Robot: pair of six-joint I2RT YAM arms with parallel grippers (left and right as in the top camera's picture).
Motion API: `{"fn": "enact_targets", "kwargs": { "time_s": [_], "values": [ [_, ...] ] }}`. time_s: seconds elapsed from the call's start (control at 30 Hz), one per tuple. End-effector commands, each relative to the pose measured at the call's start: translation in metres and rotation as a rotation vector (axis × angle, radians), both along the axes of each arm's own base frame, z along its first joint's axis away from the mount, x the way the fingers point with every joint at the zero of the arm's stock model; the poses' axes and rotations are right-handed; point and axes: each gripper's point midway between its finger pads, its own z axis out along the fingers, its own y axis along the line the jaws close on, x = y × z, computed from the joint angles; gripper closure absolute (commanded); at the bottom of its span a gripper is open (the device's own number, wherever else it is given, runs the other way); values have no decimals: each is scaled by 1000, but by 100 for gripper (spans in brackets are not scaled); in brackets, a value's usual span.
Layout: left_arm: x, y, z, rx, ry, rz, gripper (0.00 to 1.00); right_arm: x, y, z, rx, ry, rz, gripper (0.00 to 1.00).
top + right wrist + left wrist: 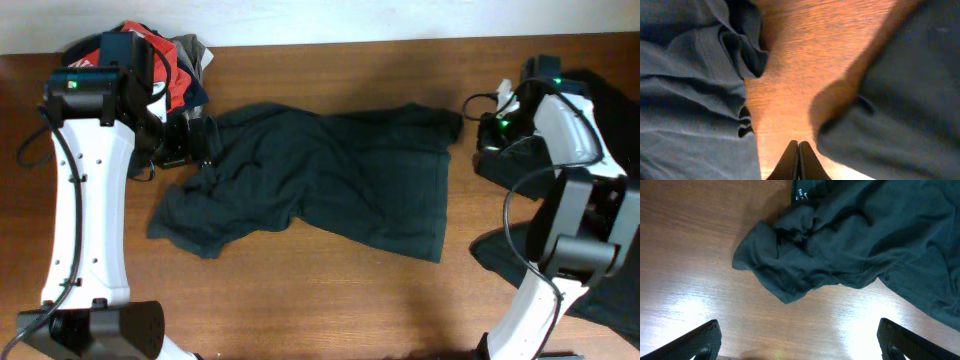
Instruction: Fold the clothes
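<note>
- One dark T-shirt [320,180] lies rumpled mid-table, its left part heaped and its right part flatter. We judge that we are at the spreading-out step, with no fold made yet.
- Our left gripper [800,347] hangs with jaws wide and empty over bare wood, near the shirt's bunched end [775,265]. The next move, we think, calls for lowering onto that edge and pinching it so it can be drawn flat.
- Our right gripper [799,157] has its fingers pressed together on nothing, above the strip of wood between the shirt's right edge and a dark garment [600,250]. It must open before taking a corner.
- Open room lies on the near side, where the table [330,310] shows bare wood. At the far left a pile [160,55] of red and navy pieces crowds our left arm.
</note>
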Motion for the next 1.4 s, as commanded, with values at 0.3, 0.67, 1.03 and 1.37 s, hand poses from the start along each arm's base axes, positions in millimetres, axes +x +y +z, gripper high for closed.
{"fn": "enact_targets", "kwargs": {
  "time_s": [0.3,0.67,1.03,1.37],
  "values": [
    [2,0,-3,1,7,-10,1,3,-1,-48,-37,61,20,96],
    [5,-1,-3,1,-5,-10,1,-17,-49,-62,-230,159,-42,96],
    [5,0,-3,2,-6,-10,1,-60,-167,-71,-274,197,-296,96],
    [5,0,-3,2,-6,-10,1,-95,-251,-26,-247,165,-618,96]
  ]
}}
